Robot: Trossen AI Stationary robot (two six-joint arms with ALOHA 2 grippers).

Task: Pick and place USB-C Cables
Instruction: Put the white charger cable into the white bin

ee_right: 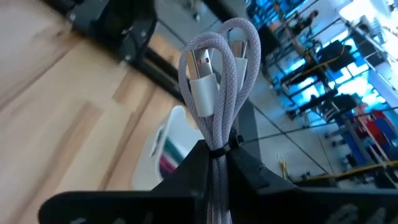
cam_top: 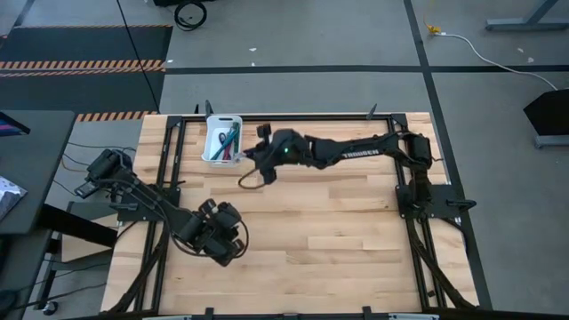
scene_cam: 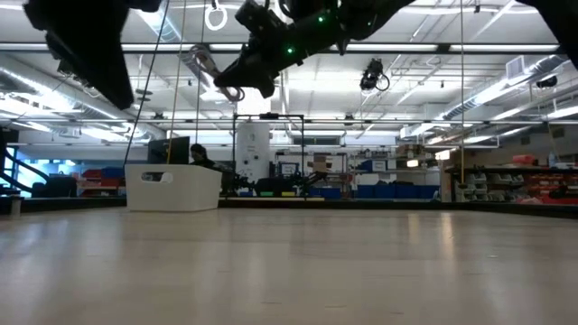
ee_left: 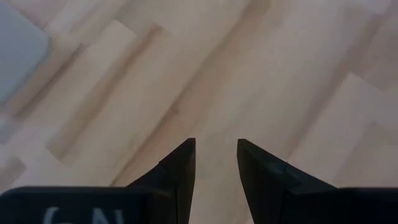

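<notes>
My right gripper (cam_top: 252, 156) hangs in the air just right of the white bin (cam_top: 224, 118), shut on the pale lilac-grey USB-C cable (ee_right: 214, 81). In the low view this bundle (scene_cam: 209, 72) sticks out from the gripper (scene_cam: 237, 86), well above the table. Inside the bin lie other cable bundles, a teal and dark green one (cam_top: 229, 138) and a magenta one (cam_top: 223, 153); the right wrist view shows teal and magenta (ee_right: 166, 155) in it. My left gripper (cam_top: 231, 251) waits open over bare wood (ee_left: 216, 149) near the table's near left part. My right gripper pinches the lilac-grey bundle between its two fingers, by the stretch at its black tie (ee_right: 219, 149). The looped end and the two plugs (ee_right: 202, 74) stick out past the fingertips. The fingers point toward the table's left. The bundle is lifted clear of the table.
The bin (scene_cam: 172, 188) stands near the table's far edge, left of the middle. A black frame rail (cam_top: 302, 116) runs along the far edge and down both sides. The wide wood middle (cam_top: 329, 222) lies between the two arms. A person sits in the room beyond (scene_cam: 200, 155).
</notes>
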